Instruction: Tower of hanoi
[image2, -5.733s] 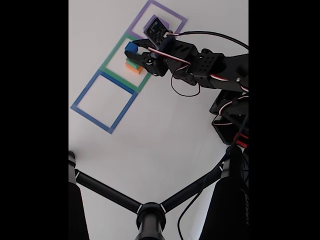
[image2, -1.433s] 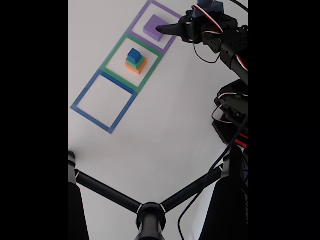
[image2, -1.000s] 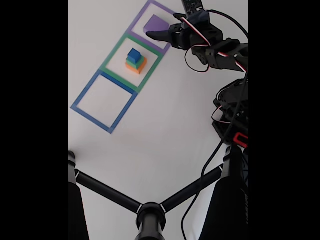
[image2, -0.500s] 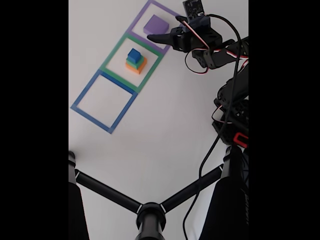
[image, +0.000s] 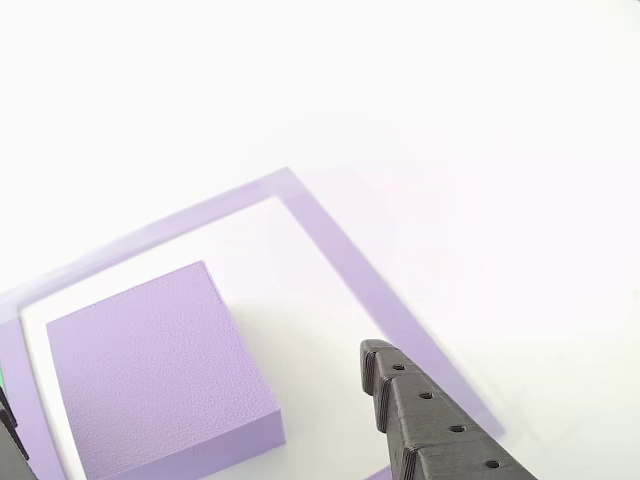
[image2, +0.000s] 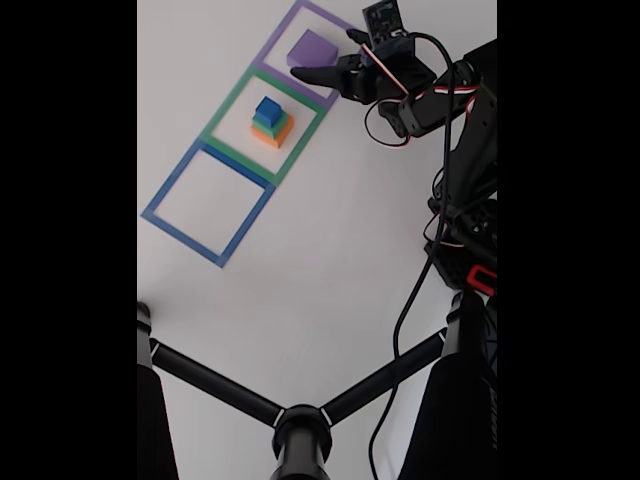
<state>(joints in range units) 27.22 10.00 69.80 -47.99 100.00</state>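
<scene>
Lying just beside the hand (image2: 322, 55), whose fingers gape wide and empty, is the purple slab (image2: 311, 47).

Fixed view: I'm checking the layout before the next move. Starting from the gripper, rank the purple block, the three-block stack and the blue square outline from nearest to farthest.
1. Purple block, just left of the gripper, inside the purple outline.
2. Three-block stack, lower left, in the green outline.
3. Blue square outline, farthest, lower left again.
</scene>
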